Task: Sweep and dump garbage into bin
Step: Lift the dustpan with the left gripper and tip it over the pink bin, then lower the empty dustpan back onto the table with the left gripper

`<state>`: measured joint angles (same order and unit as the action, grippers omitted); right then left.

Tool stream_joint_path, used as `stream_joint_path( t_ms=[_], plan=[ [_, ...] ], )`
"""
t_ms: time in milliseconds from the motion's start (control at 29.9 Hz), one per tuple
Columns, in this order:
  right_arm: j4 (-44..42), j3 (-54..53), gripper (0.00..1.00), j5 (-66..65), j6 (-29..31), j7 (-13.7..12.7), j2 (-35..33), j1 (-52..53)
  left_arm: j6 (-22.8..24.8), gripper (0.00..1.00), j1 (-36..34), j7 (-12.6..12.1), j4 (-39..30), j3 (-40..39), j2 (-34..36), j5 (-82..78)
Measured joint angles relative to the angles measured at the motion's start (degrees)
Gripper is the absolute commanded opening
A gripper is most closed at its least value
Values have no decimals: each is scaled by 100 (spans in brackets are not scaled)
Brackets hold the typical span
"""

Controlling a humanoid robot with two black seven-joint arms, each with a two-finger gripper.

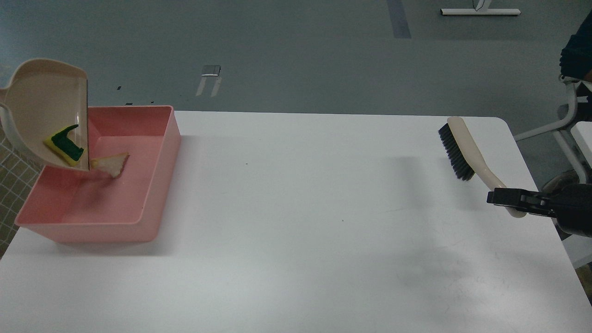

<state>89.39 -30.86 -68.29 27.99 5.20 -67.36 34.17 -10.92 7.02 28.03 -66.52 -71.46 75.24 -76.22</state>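
Observation:
The beige dustpan (44,108) is tipped steeply over the left side of the pink bin (157,180), mouth down. The yellow sponge piece with green top (64,145) lies inside the pan near its lip. The white bread wedge (111,164) is just past the lip, inside the bin. My left gripper is out of view past the left edge, beyond the pan's handle. My right gripper (506,200) is shut on the handle of the brush (460,148), black bristles, held over the table's right side.
The white table (296,222) spans the view. A checked cloth (14,185) shows at the left edge beside the bin. A chair and a person's arm (576,55) are at the far right, off the table.

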Motion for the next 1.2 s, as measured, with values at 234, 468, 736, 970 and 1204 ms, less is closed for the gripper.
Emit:
stream_joint_path(
  t_ms=[234,468,736,970,1204],
  plan=[
    [-4,-32,0,0,0,1,53,0,-306,0,-83,0,-6,-46,267,-275],
    [-18,-70,0,0,1,5,56,0,-255,0,-758,-2,-133,-93,602,583],
    [-73,-96,0,0,2,64,31,2,1147,0,-1857,-92,-1088,-99,378,1992],
    [-103,-98,0,0,3,79,-21,3,1439,0,-2237,-1514,-2345,15,-1618,2498],
    [-184,-97,0,-7,0,121,-74,2,1363,0,-2323,-2212,-2393,945,-3579,2205]
  ],
)
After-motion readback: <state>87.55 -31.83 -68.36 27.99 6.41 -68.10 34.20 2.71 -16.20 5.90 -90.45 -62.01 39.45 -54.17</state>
